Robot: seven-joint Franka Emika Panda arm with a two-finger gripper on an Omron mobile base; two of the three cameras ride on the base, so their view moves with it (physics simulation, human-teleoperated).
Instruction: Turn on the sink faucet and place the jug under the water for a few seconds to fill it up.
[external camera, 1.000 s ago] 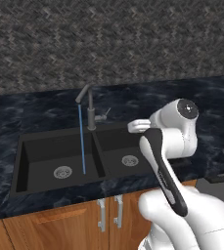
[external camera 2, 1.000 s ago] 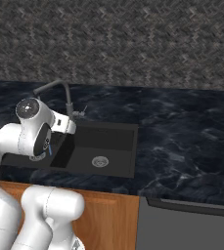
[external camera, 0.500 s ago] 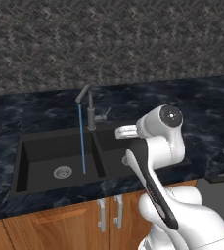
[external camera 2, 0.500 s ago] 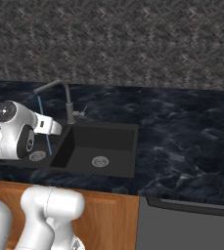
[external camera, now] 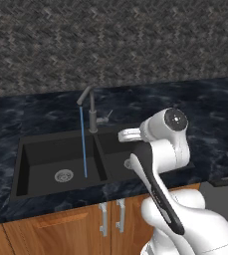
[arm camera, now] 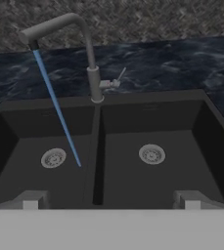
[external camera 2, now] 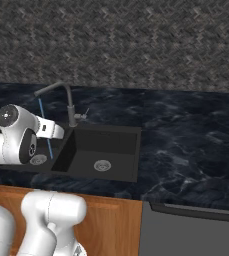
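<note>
Nearest, wooden cabinet doors [external camera: 75, 224] with metal handles under the counter edge, and a dark appliance top [external camera 2: 196, 225] off to the right. Above them, gripper [arm camera: 111, 201] released, jaws spread wide, poised over the front rim of the sink [arm camera: 147, 114], tips apart from everything. In the left base view, arm raised over the right basin. Beyond, two black basins split by a central divider, a round silver drain in each. Water [arm camera: 58, 112] falling as a thin blue line into the left basin, landing beside its drain. Behind the divider, sink faucet [arm camera: 86, 53] upright, spout swung left, small lever at its right side. Around it, dark marbled counter [external camera 2: 186, 140], broad open stretch to the right. Farthest, grey herringbone wall [external camera: 110, 40].
</note>
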